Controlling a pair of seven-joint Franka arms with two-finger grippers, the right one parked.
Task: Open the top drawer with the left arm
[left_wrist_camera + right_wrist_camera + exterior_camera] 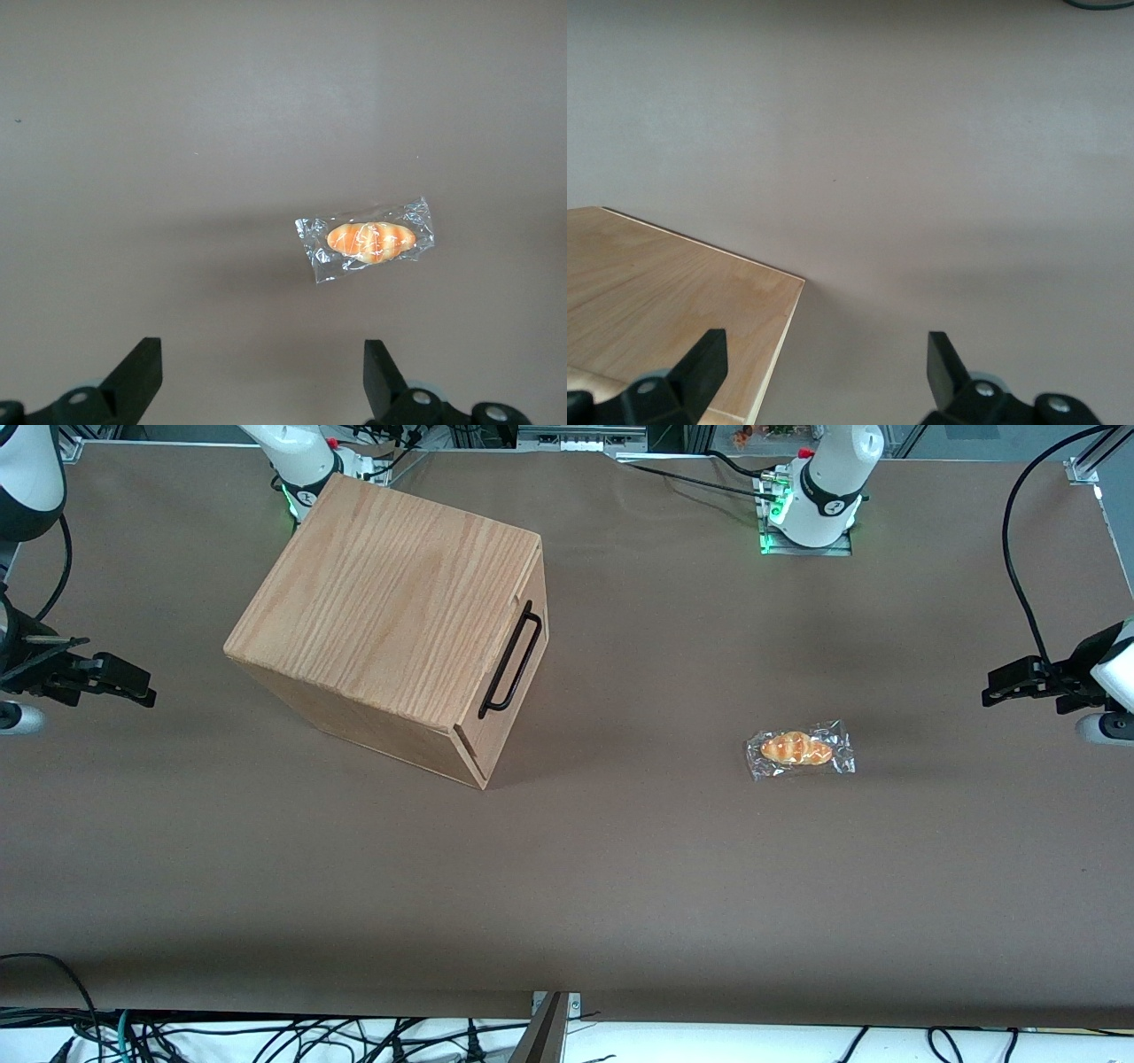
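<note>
Nearest us lies the wrapped bread roll [800, 749], under our gripper [263, 372], whose fingers [140, 370] stand wide and empty, well apart from the closed top drawer [507, 657], its handle [511, 660] facing the working arm's end for our pull.

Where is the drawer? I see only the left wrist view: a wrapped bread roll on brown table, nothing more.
Observer: The wooden cabinet stands toward the parked arm's end of the table, away from the wrapped bread roll.
Operator: Is the top drawer already open?
Observer: No, the top drawer sits flush in the cabinet, with its black bar handle untouched.
Operator: Where is the gripper?
Observer: The left gripper hangs open at the working arm's end of the table, apart from the cabinet; the roll lies between them.
</note>
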